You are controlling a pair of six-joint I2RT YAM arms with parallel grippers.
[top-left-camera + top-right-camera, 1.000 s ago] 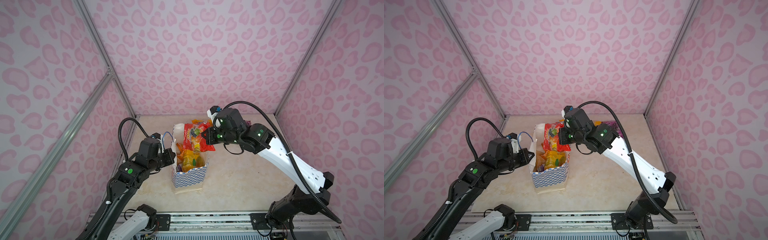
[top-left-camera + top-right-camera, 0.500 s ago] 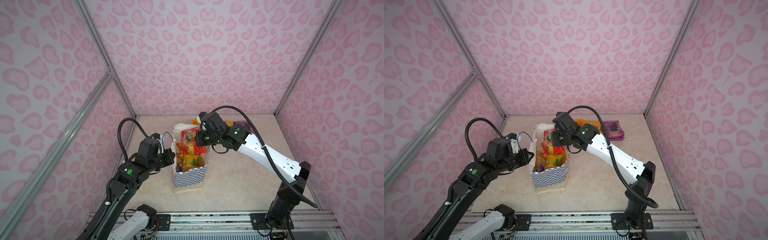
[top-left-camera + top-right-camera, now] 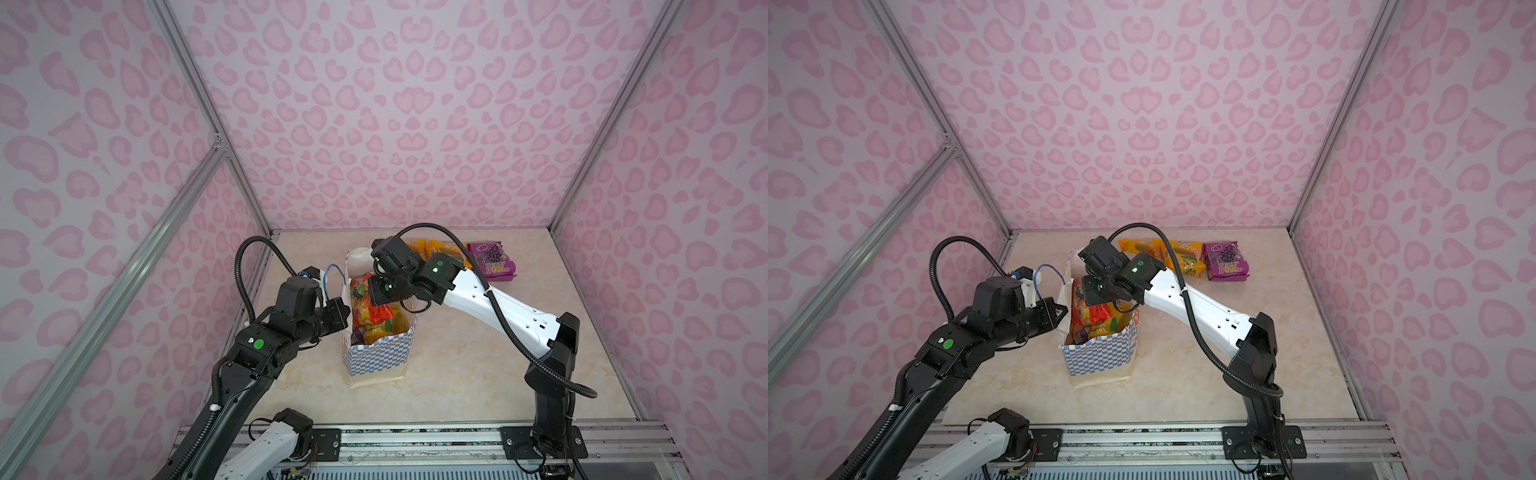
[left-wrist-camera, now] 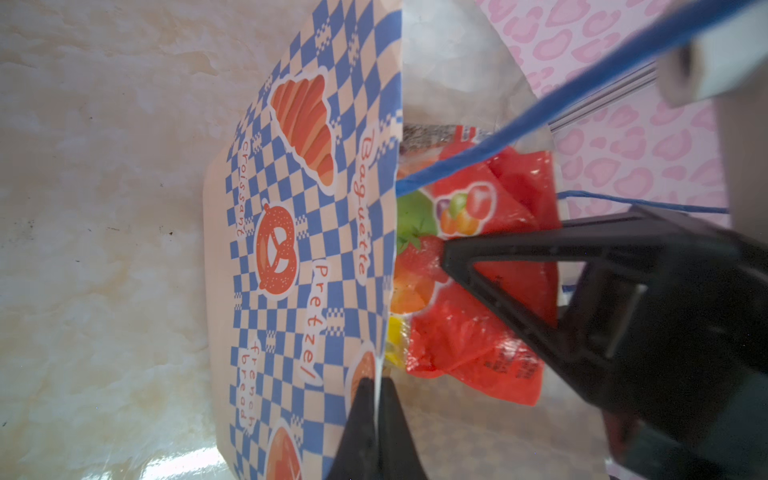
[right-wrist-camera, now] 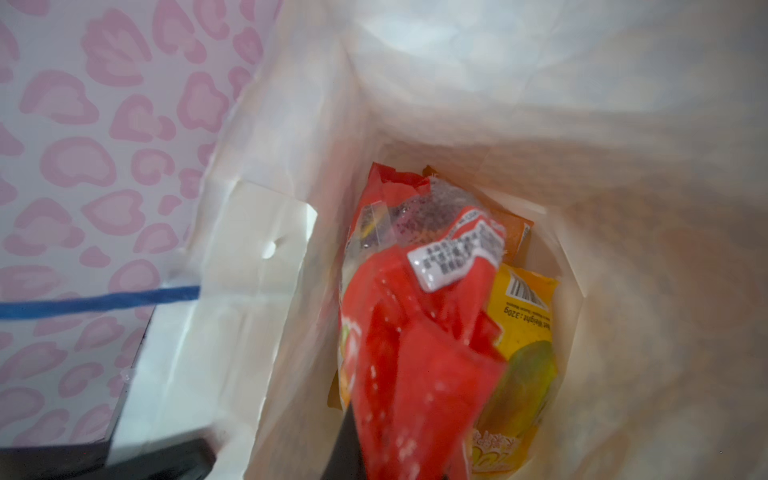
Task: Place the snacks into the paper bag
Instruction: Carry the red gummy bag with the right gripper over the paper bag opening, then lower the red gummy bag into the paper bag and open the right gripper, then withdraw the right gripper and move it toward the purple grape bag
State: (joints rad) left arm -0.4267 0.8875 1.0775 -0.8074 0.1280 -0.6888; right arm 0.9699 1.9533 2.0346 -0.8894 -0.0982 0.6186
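The paper bag (image 3: 379, 356) stands upright on the table (image 3: 465, 374), left of centre and about midway between the near and far edges, with its mouth open upward.

The left hand (image 4: 376, 415) is clamped tight on the bag's rim, on the side facing the table's left edge. One finger is outside on the checkered face and one inside, with the paper pinched flat between them. A blue cord handle (image 4: 540, 114) loops up from this rim, outside the mouth.

The right hand (image 3: 380, 293) is lowered into the bag mouth from the far-right side. A red fruit-print packet (image 5: 415, 353) lies directly against it, its upper end crumpled, riding above the other contents. The jaws are nearly shut and grip it.

Under the red packet, inside the bag, are a yellow packet (image 5: 525, 332) and an orange packet (image 5: 517, 239).

Outside the bag, lying flat along the far edge of the table, is a purple packet (image 3: 1227, 262) right of centre. Two yellow-orange packets (image 3: 1192, 262) lie just beside it towards the centre.
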